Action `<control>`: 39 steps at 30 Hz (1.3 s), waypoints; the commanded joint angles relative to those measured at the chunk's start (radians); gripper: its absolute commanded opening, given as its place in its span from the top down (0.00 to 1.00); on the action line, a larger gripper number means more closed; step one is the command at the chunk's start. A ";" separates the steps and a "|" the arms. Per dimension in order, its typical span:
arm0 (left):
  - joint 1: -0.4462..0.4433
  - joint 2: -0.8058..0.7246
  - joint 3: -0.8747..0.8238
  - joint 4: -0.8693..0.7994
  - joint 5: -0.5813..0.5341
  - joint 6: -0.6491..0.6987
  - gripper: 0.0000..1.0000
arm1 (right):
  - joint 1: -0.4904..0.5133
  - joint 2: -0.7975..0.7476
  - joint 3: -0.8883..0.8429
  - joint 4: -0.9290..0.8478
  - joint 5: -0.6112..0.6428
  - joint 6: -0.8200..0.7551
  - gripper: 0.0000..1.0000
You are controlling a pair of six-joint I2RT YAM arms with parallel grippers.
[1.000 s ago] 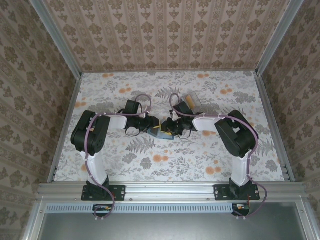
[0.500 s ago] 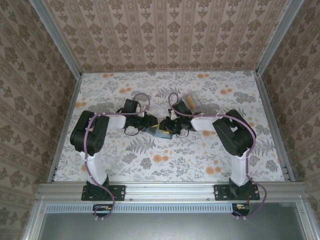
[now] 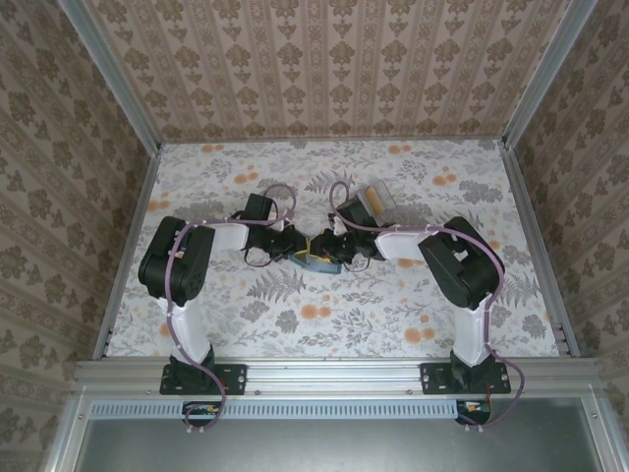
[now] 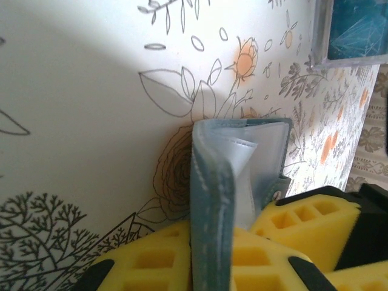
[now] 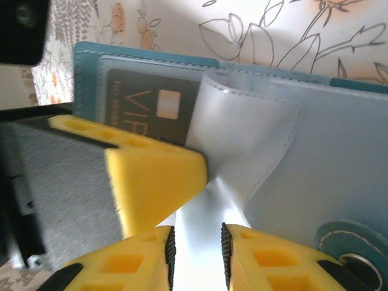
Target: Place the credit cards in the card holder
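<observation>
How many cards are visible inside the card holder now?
1: a dark VIP card in a clear pocket of the card holder; others may be hidden under the sleeves.

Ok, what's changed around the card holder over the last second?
The left gripper has closed onto the edge of the card holder, and it and the right gripper have drawn slightly closer together over it. The right gripper is part open at the holder's pale inner flap. The spare credit cards behind lie where they were.
</observation>
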 commanded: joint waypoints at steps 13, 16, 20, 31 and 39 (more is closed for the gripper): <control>-0.006 0.020 0.004 -0.017 0.017 0.000 0.86 | -0.008 -0.059 0.047 -0.205 0.044 -0.015 0.60; -0.006 0.010 -0.002 -0.005 0.020 -0.002 0.86 | 0.005 -0.039 0.053 -0.211 0.074 -0.010 0.60; -0.006 0.010 -0.003 0.007 0.029 -0.008 0.85 | 0.006 0.003 0.070 -0.199 0.062 -0.004 0.59; -0.008 0.013 -0.005 0.022 0.037 -0.017 0.85 | -0.006 0.068 0.097 -0.111 0.055 -0.002 0.58; -0.004 -0.005 -0.012 0.038 0.039 -0.024 0.81 | -0.006 0.056 0.077 0.028 0.002 0.000 0.59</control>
